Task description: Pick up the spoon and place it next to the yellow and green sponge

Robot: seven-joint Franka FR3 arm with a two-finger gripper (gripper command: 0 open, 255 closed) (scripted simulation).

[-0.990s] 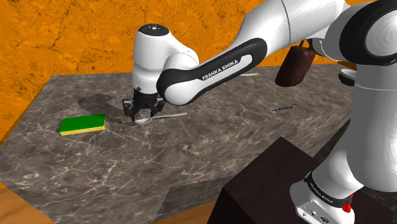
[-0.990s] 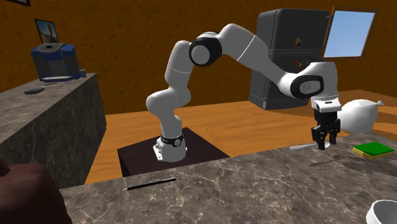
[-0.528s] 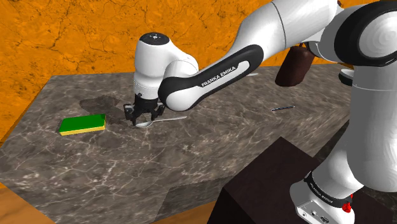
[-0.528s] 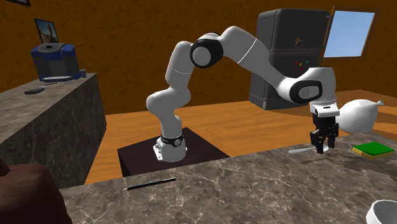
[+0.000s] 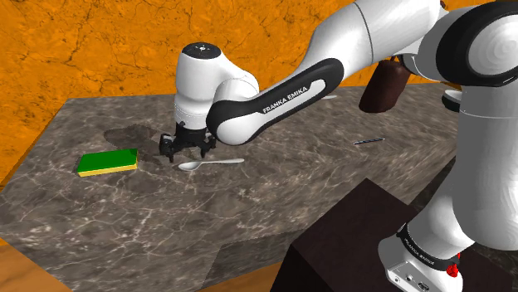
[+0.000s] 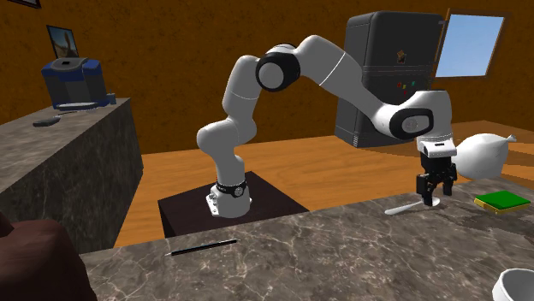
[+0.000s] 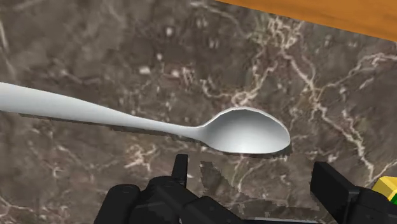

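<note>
A plain grey spoon lies flat on the dark marble table, bowl end toward the yellow and green sponge. My gripper hovers just above the spoon's bowl, open and holding nothing. In the wrist view the spoon rests on the marble just beyond my parted fingertips, and a corner of the sponge peeks in beside the other finger. From the second exterior view, the gripper stands over the spoon, a short gap from the sponge.
A thin black pen lies on the table toward the stand. A brown bag stands at the far edge. A white bowl sits at the second exterior view's lower right corner. An orange wall backs the table.
The gripper came down slightly with the spoon, then opened. The spoon left the fingers and now lies flat on the marble beside the sponge.
</note>
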